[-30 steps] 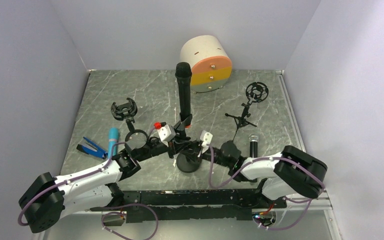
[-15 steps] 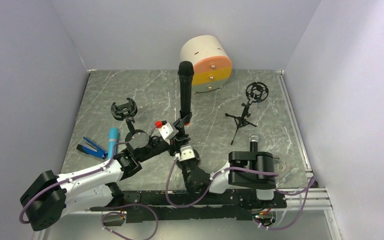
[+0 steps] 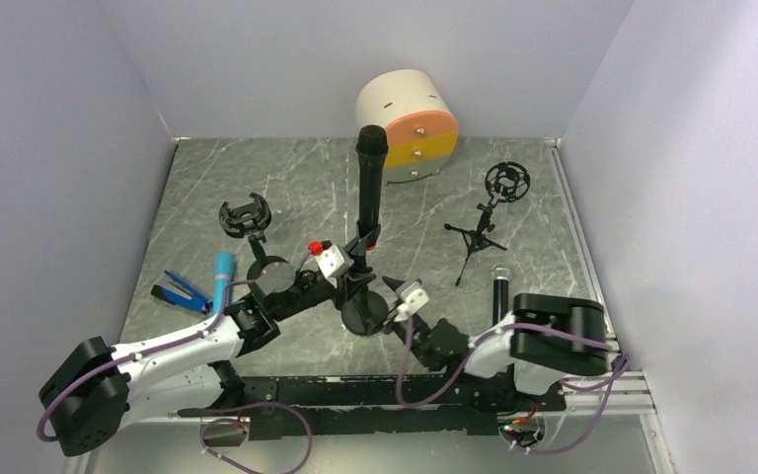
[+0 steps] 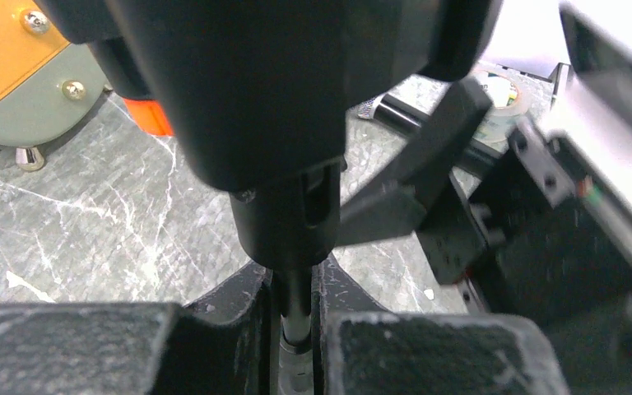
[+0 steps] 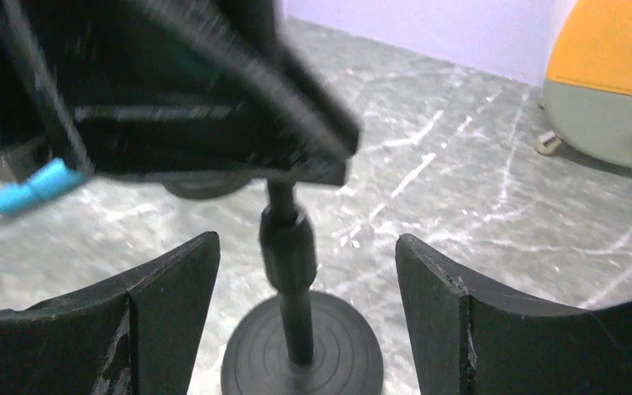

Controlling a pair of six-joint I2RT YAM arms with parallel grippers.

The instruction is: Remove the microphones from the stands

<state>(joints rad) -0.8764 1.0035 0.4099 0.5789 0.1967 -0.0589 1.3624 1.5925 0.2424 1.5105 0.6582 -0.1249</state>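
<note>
A black microphone [image 3: 369,183] stands upright in the clip of a black stand [image 3: 365,314] with a round base, in the middle of the table. My left gripper [image 3: 349,282] is shut on the stand's thin pole [image 4: 296,306] just below the clip, whose dark bulk fills the top of the left wrist view. My right gripper [image 3: 398,299] is low at the stand's right side, open. In the right wrist view its jaws [image 5: 304,271] stand wide on either side of the pole [image 5: 290,247], touching nothing, above the base [image 5: 300,350].
A round drawer unit [image 3: 407,123] stands at the back. A blue microphone [image 3: 223,276] and a blue tool [image 3: 180,291] lie at the left, beside an empty shock-mount stand [image 3: 247,222]. A small tripod mount [image 3: 493,212] and a lying black microphone [image 3: 500,288] are at the right.
My right gripper has opened and its arm has swung from in front of the stand to the stand's right side. The microphone's top has leaned slightly right. The left gripper keeps its hold.
</note>
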